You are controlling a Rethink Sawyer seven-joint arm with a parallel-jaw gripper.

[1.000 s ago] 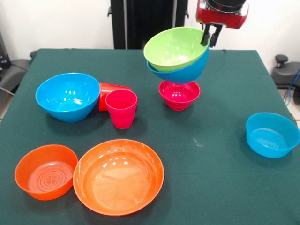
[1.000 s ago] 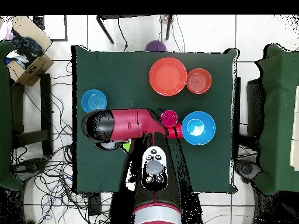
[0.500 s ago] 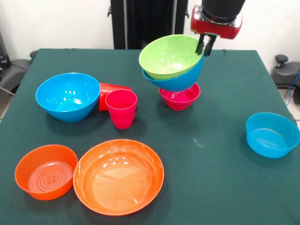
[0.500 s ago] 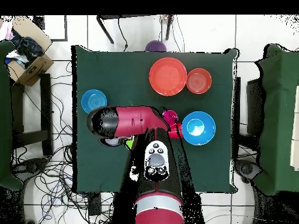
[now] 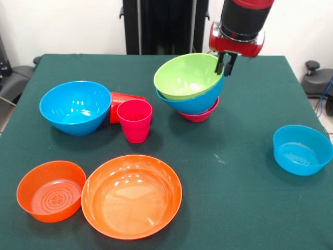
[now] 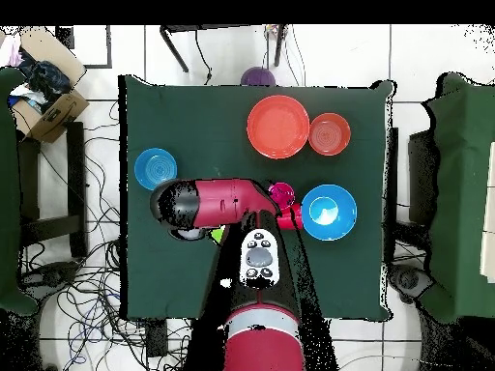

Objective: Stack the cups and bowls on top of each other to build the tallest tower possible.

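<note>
My gripper (image 5: 225,63) is shut on the right rim of a lime green bowl (image 5: 184,77) nested in a blue bowl (image 5: 195,103). This tilted pair rests in the small magenta bowl (image 5: 202,116), forming a low tower at the table's far middle. To the left stand a large blue bowl (image 5: 75,107) and an upright pink cup (image 5: 135,121), with a red-orange cup (image 5: 118,99) lying on its side between them. In the overhead view my arm (image 6: 218,201) hides the stack; the pink cup (image 6: 281,194) and blue bowl (image 6: 329,212) show beside it.
A large orange bowl (image 5: 131,195) and a small ringed orange bowl (image 5: 51,190) sit at the near left of the green table (image 5: 244,198). A light blue bowl (image 5: 302,149) stands alone at the right. A purple round thing (image 6: 257,76) lies just beyond the table's edge.
My gripper came down and slightly left with the green and blue bowls. They hung above the magenta bowl before and now sit in it.
</note>
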